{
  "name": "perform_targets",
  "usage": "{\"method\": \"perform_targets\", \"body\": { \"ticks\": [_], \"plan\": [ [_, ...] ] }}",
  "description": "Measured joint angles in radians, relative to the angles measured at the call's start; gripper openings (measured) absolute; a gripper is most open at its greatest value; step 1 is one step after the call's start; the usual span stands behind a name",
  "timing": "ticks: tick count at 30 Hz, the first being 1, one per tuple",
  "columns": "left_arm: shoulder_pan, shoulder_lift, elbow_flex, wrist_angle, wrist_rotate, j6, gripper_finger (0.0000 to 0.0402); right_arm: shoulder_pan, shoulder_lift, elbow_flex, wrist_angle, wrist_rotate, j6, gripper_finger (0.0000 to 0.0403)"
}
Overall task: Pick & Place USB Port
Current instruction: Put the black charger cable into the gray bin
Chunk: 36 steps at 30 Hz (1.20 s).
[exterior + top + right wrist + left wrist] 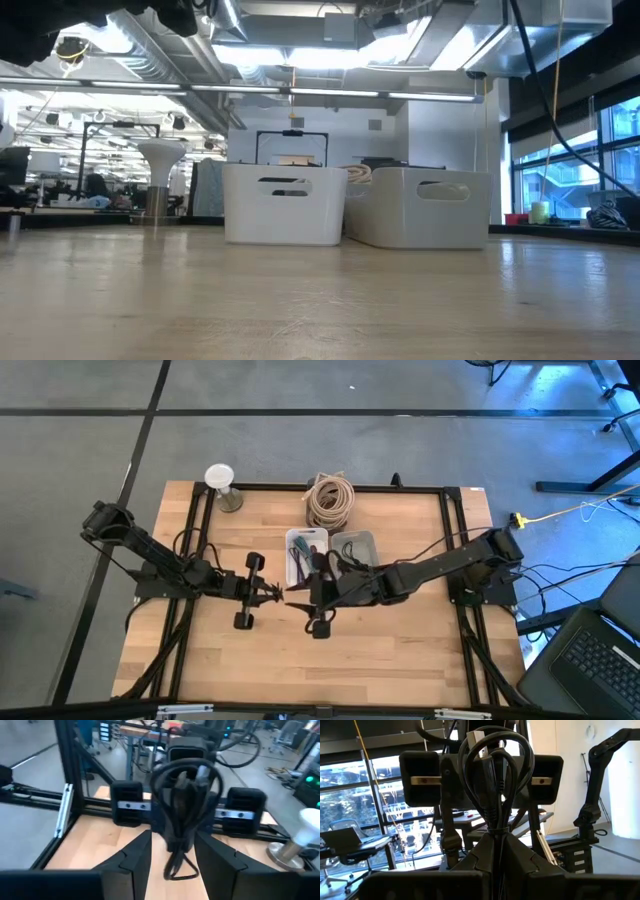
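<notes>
Your left gripper (272, 592) and right gripper (300, 598) are meeting tip to tip over the middle of the table (400, 650), in front of the two bins. Between them you are holding the USB cable (287, 594), a thin black lead wound into a small bundle of loops.

Through the left wrist view the cable (492, 775) is standing up as several glossy black loops pinched together at the waist, with a pale plug end poking out at the top of the coil; your left fingers (480, 855) are closing narrowly on that waist. Through the right wrist view the same bundle (182, 795) is showing one wide loop above and a smaller loop hanging below, and the right fingers (135, 855) are sitting on either side of it; whether they are touching it, you cannot tell.

Just behind the grippers, the left white bin (303, 552) is holding dark cables and the right white bin (356, 545) is sitting against it. Farther back a coil of beige rope (330, 500) is lying near the table's far edge, and a white-topped stand (222, 485) is standing at the far left corner.
</notes>
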Motion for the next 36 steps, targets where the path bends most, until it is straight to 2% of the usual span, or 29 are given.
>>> {"method": "perform_targets", "body": {
  "ticks": [15, 28, 31, 35, 36],
  "plan": [
    [0.0, 0.0, 0.0, -0.001, 0.018, 0.0, 0.0014, -0.043, 0.035, 0.0, 0.11, -0.088, 0.002, 0.0151],
    [0.008, -0.001, 0.0, -0.003, 0.051, 0.0, 0.0014, -0.062, 0.084, 0.009, 0.157, -0.098, 0.002, 0.0149],
    [0.009, -0.001, 0.0, 0.0, 0.048, 0.0, 0.0014, -0.067, 0.084, 0.008, 0.16, -0.099, 0.002, 0.0127],
    [0.008, -0.001, 0.0, -0.001, 0.05, 0.0, 0.0014, -0.067, 0.084, 0.008, 0.158, -0.1, -0.004, 0.0042],
    [0.008, -0.002, 0.0, -0.001, 0.052, 0.0, 0.0014, -0.067, 0.083, 0.008, 0.158, -0.1, -0.01, 0.0035]
  ]
}}
